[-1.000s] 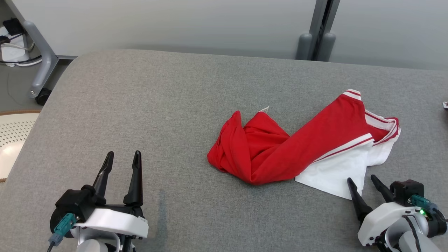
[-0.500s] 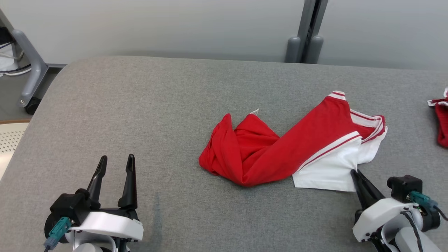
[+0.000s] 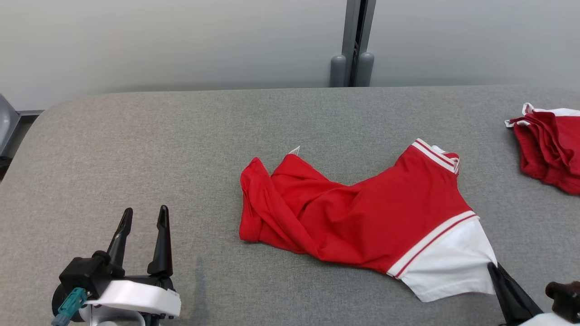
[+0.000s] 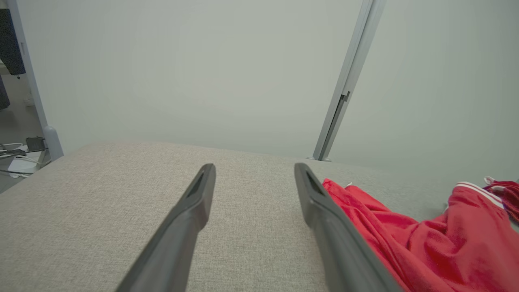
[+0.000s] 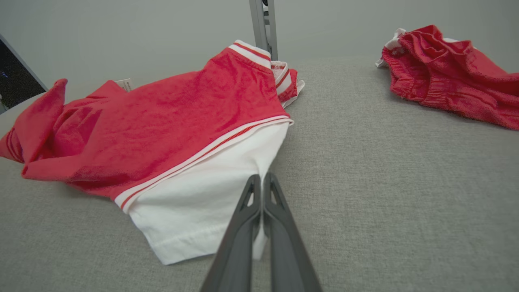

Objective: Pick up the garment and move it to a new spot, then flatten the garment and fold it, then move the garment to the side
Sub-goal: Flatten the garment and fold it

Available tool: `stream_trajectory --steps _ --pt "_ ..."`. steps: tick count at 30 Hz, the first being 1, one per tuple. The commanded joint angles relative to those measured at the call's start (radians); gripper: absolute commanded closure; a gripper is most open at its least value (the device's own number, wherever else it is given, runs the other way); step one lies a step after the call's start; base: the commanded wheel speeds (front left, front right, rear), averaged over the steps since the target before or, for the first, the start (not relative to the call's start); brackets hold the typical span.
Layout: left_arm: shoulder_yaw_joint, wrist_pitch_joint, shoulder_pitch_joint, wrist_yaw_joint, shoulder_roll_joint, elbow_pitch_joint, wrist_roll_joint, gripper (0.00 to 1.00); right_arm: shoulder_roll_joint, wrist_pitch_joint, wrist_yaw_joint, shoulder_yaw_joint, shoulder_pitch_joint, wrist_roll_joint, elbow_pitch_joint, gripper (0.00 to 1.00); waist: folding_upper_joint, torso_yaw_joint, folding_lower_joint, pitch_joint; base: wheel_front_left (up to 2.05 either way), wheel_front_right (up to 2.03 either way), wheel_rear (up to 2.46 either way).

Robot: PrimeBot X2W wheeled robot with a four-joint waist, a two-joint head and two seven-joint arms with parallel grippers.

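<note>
The right pincer (image 5: 262,180) is shut on just the near right corner of the white hem of the garment (image 3: 362,213), which lies crumpled in the middle of the desk (image 3: 149,136). So thin a pinch may slip free on a pull, or drag the bunched red end instead of lifting it. The left pincer (image 3: 146,212) stands open and empty at the near left. The right wrist view shows the pinch itself, while the head view shows the left pincer apart from the cloth.
</note>
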Motion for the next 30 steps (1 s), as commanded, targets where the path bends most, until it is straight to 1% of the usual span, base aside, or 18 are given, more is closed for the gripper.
stream_trajectory --steps 1,5,10,11,12,18,23,30 --pt "0.0 -0.004 0.002 -0.003 0.004 -0.003 0.006 0.0 -0.003 0.017 0.0 -0.027 0.036 -0.008 -0.037 1.0 -0.0001 -0.004 0.0 0.001 0.0 0.0 0.0" --pt "-0.004 -0.004 0.0 0.0 0.004 -0.005 0.006 0.0 0.015 0.07 0.0 -0.103 0.129 -0.011 -0.135 1.0 -0.0001 -0.004 0.0 0.001 0.0 0.0 0.0" --pt "-0.007 -0.004 0.013 0.005 0.004 -0.009 0.007 0.0 0.047 0.116 0.0 -0.157 0.184 -0.014 -0.194 1.0 -0.0001 -0.002 0.0 -0.004 0.0 0.0 0.0" --pt "-0.008 -0.004 0.015 0.006 0.004 -0.009 0.007 0.0 0.051 0.114 0.0 -0.162 0.188 -0.023 -0.201 0.67 -0.0001 -0.001 0.0 -0.005 0.0 0.0 0.0" --pt "-0.008 -0.004 0.017 0.007 0.004 -0.01 0.008 0.0 0.057 0.109 0.0 -0.165 0.189 -0.03 -0.208 0.0 -0.0001 0.0 0.0 -0.007 0.0 0.0 0.0" --pt "-0.001 -0.004 0.025 0.008 0.004 -0.017 0.018 0.0 0.081 0.07 0.0 -0.175 0.16 -0.094 -0.257 0.0 -0.0001 -0.002 0.0 -0.019 0.0 0.0 0.0" --pt "0.001 -0.004 0.033 0.011 0.004 -0.022 0.02 0.0 0.099 0.037 0.0 -0.162 0.13 -0.127 -0.287 0.0 -0.0001 -0.008 0.0 -0.028 0.0 0.0 0.0" --pt "0.007 -0.004 0.041 0.015 0.004 -0.03 0.023 0.0 0.127 0.008 0.0 -0.137 0.089 -0.136 -0.272 0.0 -0.0001 -0.024 0.0 -0.037 0.0 0.0 0.0"
